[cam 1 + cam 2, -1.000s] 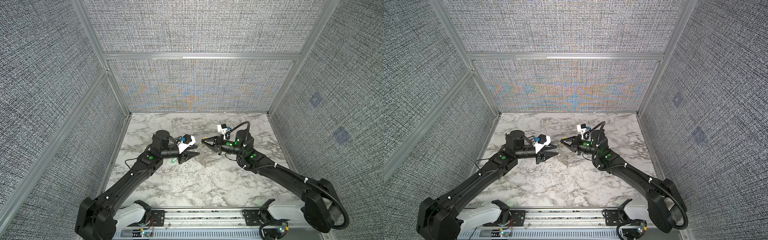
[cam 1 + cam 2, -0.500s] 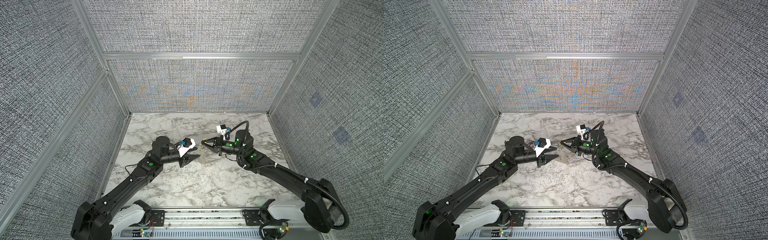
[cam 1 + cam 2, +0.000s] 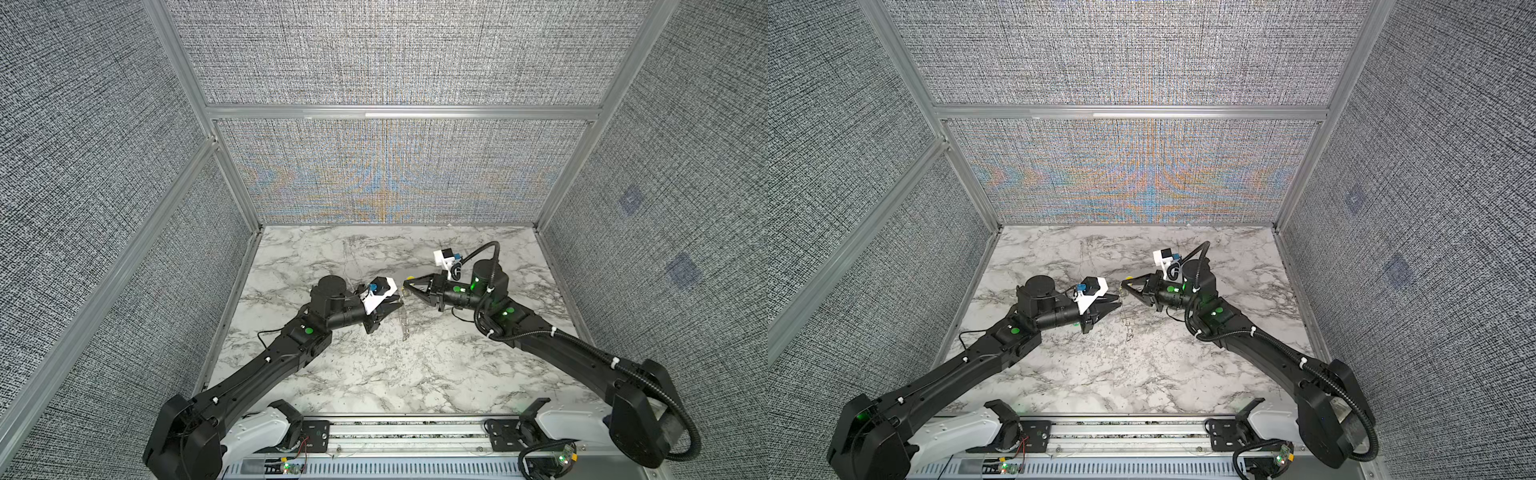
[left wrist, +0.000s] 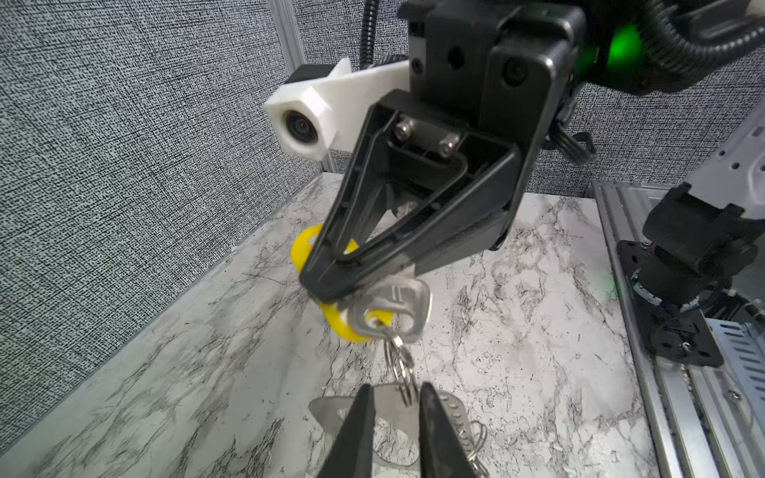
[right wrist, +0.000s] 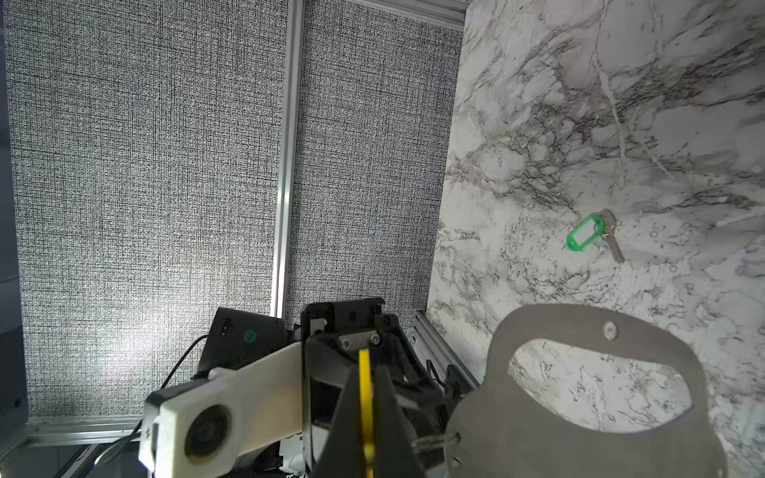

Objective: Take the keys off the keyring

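My right gripper [image 4: 327,289] is shut on the yellow tag [image 4: 304,248] and holds it above the marble. The silver key [image 4: 397,298] hangs at the gripper's tips. Thin wire rings [image 4: 401,364] link the key down to the grey keyring [image 4: 331,409], which dangles below. My left gripper [image 4: 395,387] has its jaws a narrow gap apart, with a wire ring between the tips and the keyring plate behind them. The two grippers [image 3: 397,300] [image 3: 405,284] nearly meet in both top views. The green-tagged key [image 5: 594,234] lies loose on the table.
Marble tabletop [image 3: 374,374] is enclosed by grey fabric walls on three sides. An aluminium rail [image 3: 395,436] with the arm bases runs along the front edge.
My left gripper has moved right toward the right gripper's tips, and its jaws have narrowed. The right gripper has kept its hold and place.
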